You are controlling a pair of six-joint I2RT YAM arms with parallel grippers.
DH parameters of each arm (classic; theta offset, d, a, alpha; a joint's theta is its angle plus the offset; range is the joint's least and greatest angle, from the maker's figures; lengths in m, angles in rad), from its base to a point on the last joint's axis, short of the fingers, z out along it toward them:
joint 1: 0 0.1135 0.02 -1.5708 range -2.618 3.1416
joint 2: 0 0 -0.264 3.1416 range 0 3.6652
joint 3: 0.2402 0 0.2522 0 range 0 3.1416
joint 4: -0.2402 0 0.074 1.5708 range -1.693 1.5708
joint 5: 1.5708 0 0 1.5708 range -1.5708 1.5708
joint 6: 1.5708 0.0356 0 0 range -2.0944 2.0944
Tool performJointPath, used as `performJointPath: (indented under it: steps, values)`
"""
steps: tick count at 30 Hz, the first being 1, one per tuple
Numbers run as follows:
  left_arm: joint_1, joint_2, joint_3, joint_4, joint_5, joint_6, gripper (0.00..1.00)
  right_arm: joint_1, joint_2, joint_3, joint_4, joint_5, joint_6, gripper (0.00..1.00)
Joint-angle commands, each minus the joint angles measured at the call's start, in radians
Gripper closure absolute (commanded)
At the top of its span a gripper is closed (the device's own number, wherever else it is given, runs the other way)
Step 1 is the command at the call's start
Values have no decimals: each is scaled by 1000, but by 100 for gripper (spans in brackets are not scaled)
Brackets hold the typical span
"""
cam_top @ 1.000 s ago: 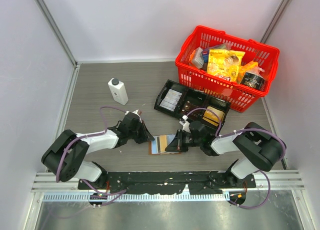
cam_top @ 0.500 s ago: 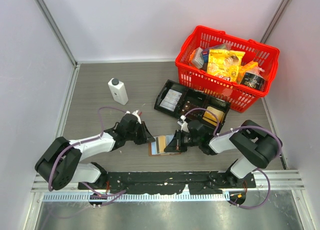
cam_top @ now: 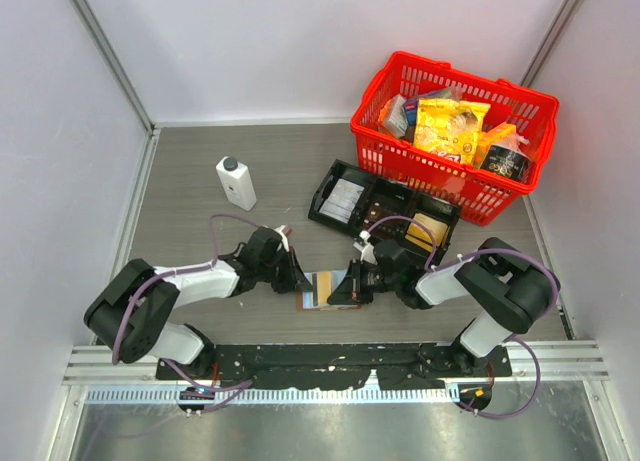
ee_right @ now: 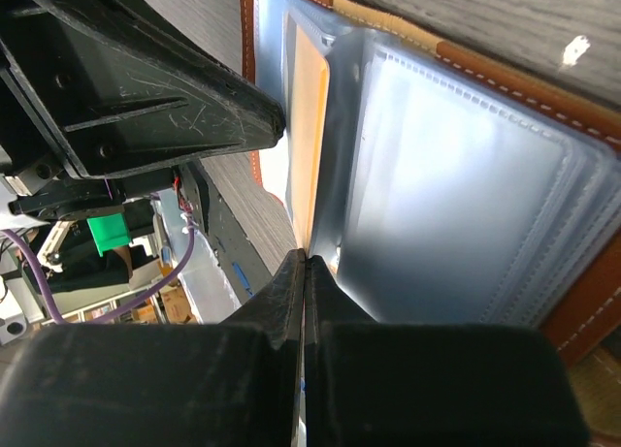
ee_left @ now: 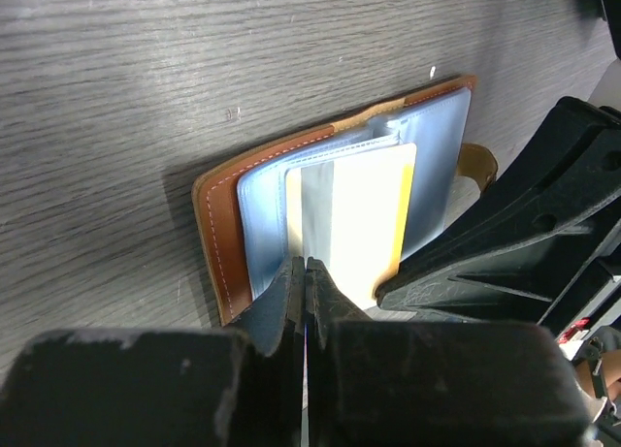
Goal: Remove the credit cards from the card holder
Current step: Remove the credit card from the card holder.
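The grey bench [cam_top: 200, 251] carries the open card holder [ee_left: 215, 234] close to its near edge, lying flat between the two arms, brown cover down and pale bluish pockets up; both hands meet over it from opposite sides. The step in hand looks like the first extraction: nothing lies free on the bench, so the credit cards seem to be all inside. One credit card [ee_left: 359, 214], whitish with a yellow edge and a grey band, shows in the left page and juts a little past the pocket toward the right hand; the left hand's jaws are pressed together right at the card's near edge, and whether the card sits between them I cannot tell. The right hand [ee_right: 306, 261] is likewise closed tight, its tips at the edge of the clear sleeve [ee_right: 456, 205], probably pinning it. Next, I judge, a straight pull along the pocket, the holder kept from sliding.
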Motion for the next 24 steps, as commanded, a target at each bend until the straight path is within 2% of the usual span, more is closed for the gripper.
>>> performJointPath:
  steps: [1,6,12,16,21,23,24]
  values:
    - [-4,33,10,-30,7,29,100,1,8,26,46,-6,-10,99]
    - [-6,38,39,-161,-65,74,100,-7,-21,22,12,11,-16,99]
    - [-41,84,90,-332,-195,134,100,-38,-96,35,-107,38,-58,97]
    - [-65,115,117,-372,-237,138,100,-56,-113,57,-189,41,-90,95]
    - [-76,128,125,-386,-255,138,100,-67,-124,62,-200,41,-95,96]
    - [-75,128,124,-384,-257,140,100,-68,-124,65,-206,46,-98,89]
    - [-75,128,125,-383,-257,138,100,-68,-123,68,-207,50,-98,80]
